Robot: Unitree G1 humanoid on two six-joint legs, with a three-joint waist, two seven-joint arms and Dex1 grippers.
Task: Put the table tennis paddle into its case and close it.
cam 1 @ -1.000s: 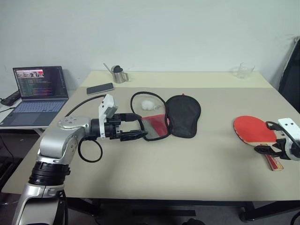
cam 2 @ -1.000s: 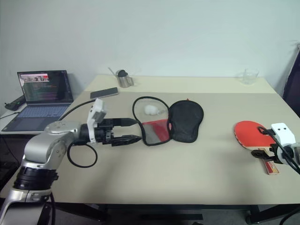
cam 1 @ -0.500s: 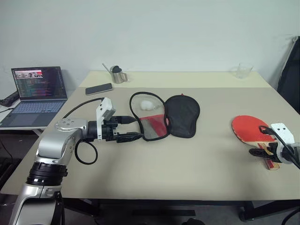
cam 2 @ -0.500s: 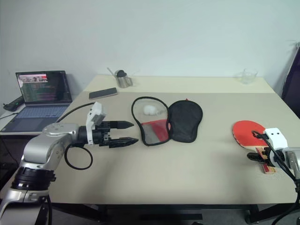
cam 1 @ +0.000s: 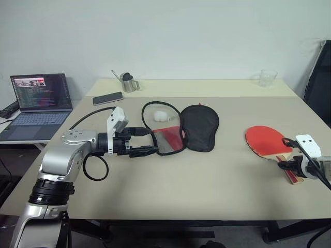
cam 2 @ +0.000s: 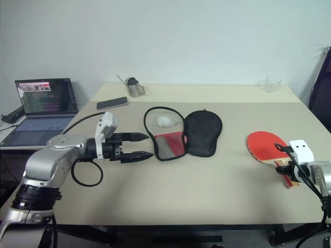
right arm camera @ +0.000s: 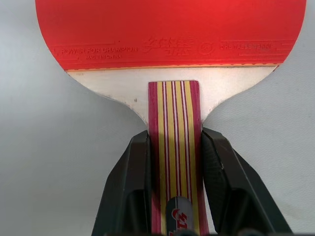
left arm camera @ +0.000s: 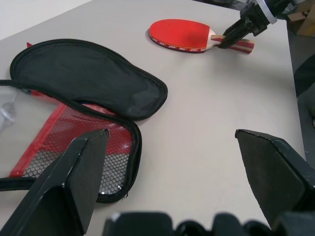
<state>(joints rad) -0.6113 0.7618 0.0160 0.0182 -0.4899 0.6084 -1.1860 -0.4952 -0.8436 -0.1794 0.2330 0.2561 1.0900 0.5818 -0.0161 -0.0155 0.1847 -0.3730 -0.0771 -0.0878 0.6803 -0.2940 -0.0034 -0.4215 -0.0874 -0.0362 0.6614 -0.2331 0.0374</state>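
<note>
Head stereo pair is looking forward and down over the table [cam 1: 207, 191], both eyes sharing the whole tabletop. Left wrist cam is facing low across it (catching the case [left arm camera: 83, 88] and the table tennis paddle [left arm camera: 179, 34]). Right wrist cam is sitting close over the paddle's handle.

You're looking at a beige table [cam 1: 207, 175]. On it the table tennis paddle [right arm camera: 172, 34] has a red rubber face, a pale wooden throat and a handle striped dark red and yellow. The case [cam 1: 181, 126] shows a black fabric flap beside a red panel under black mesh, black-edged, with a white ball [cam 1: 163, 115] inside.
</note>
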